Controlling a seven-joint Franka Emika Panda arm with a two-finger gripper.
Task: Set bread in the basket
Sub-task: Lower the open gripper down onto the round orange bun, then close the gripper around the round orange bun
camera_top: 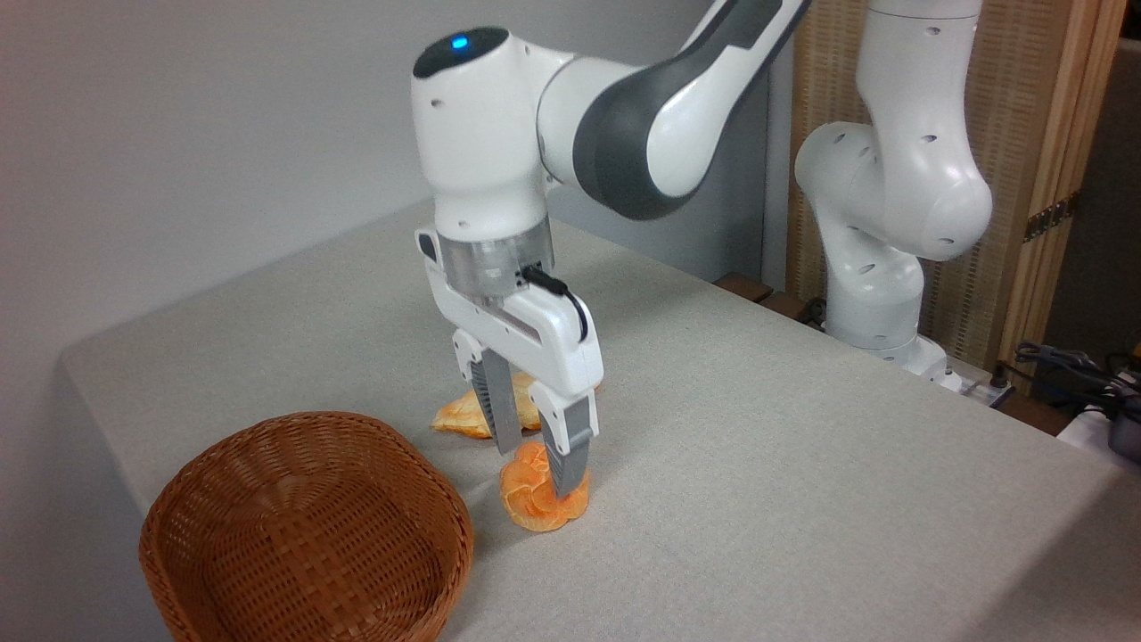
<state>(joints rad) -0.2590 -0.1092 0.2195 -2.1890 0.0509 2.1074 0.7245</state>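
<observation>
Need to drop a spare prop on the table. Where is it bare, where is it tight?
Bare: the wide stretch of table right of the gripper, up to the arm's base, and the far-left corner behind the basket. Crowded: front left, where the basket, the bun between the jaws and the paler loaf behind it sit close together.

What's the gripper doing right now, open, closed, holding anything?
Gripper: fingers straddle the bun on the table; they are open and have not closed on it.

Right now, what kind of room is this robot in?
Probably a robot lab, not a kitchen: a white robot arm bolted beside a grey cloth-covered table, loose black cables at the right, and a small orange knotted bun beside a brown woven wicker basket.
</observation>
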